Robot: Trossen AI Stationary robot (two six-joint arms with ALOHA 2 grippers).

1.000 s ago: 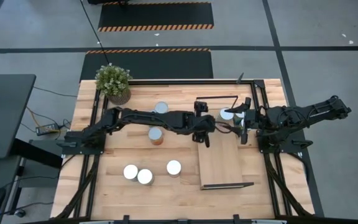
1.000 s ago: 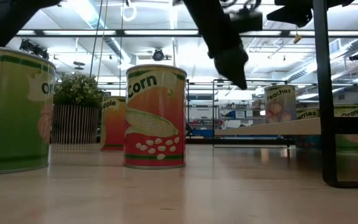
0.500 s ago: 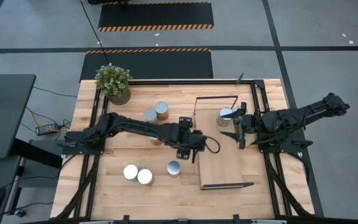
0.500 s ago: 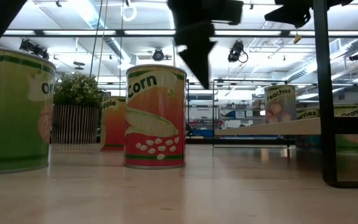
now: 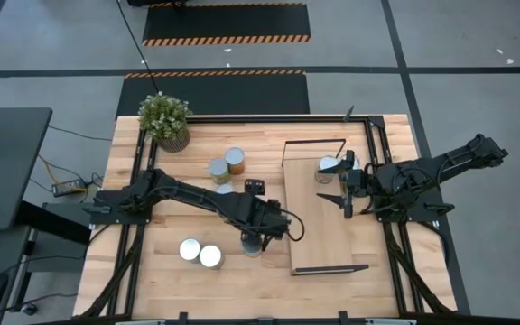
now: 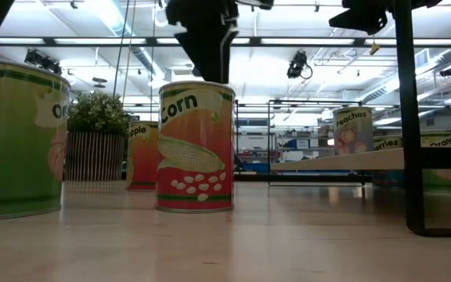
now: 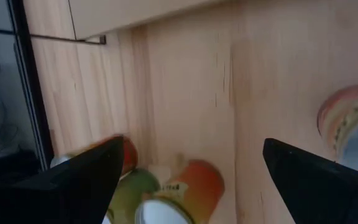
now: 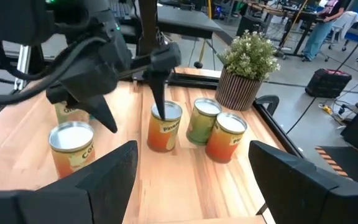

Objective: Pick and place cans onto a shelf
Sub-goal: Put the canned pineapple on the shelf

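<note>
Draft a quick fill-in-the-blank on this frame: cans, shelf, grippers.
1. The can directly under the left gripper is labelled ____.
2. The left gripper's fingers are ____, with nothing held between them.
3. The Peaches can, near the right gripper, stands on the ____.

Missing words: Corn; open; shelf.

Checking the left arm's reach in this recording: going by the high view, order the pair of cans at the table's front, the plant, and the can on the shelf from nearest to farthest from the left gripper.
1. Pair of cans, front-left of the left gripper.
2. Can on the shelf, at the far end of the shelf, by the right gripper.
3. Plant, far-left corner.
</note>
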